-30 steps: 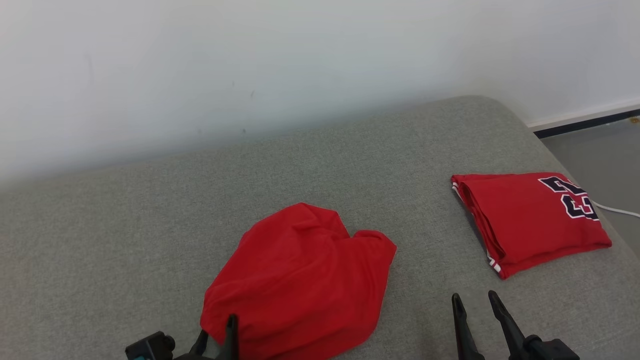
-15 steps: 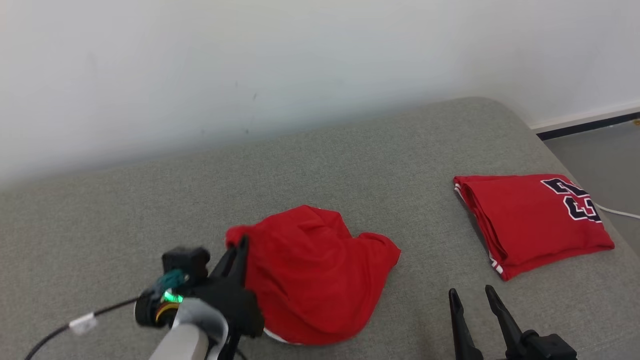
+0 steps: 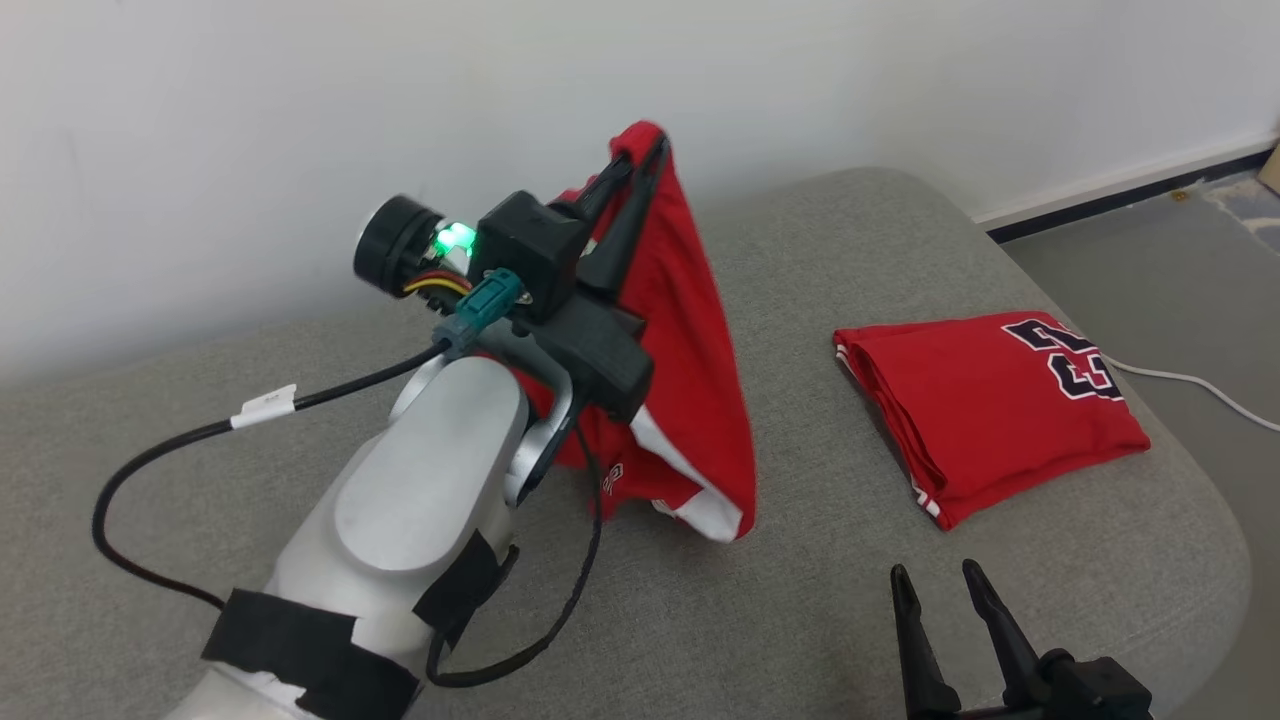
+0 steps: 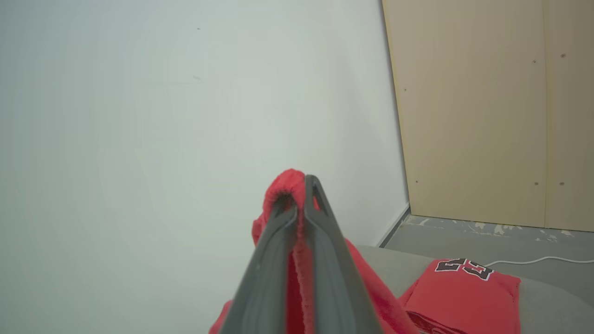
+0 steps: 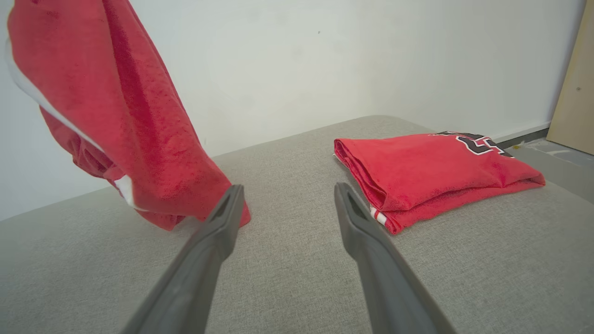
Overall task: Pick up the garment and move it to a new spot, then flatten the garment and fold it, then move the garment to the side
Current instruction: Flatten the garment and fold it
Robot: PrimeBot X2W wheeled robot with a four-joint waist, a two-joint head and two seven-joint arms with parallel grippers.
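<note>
A white wall (image 3: 250, 100) backs a grey upholstered cushion (image 3: 800, 600), with grey floor (image 3: 1150, 250) and a pale wood panel (image 4: 487, 116) beyond its right edge. Above the cushion's middle a red garment (image 3: 690, 340) with white trim hangs from the left claw (image 3: 640, 150), whose fingers are pressed together on a bunched fold at its top. A folded red jersey (image 3: 990, 410) lies flat near the right edge. The right claw (image 3: 930, 575), fingers spread and holding nothing, hovers by the near edge. A white cable (image 3: 1190, 382) trails across the floor.

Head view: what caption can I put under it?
Left hand holds the red garment up over the grey cushion, folded jersey nearby.
</note>
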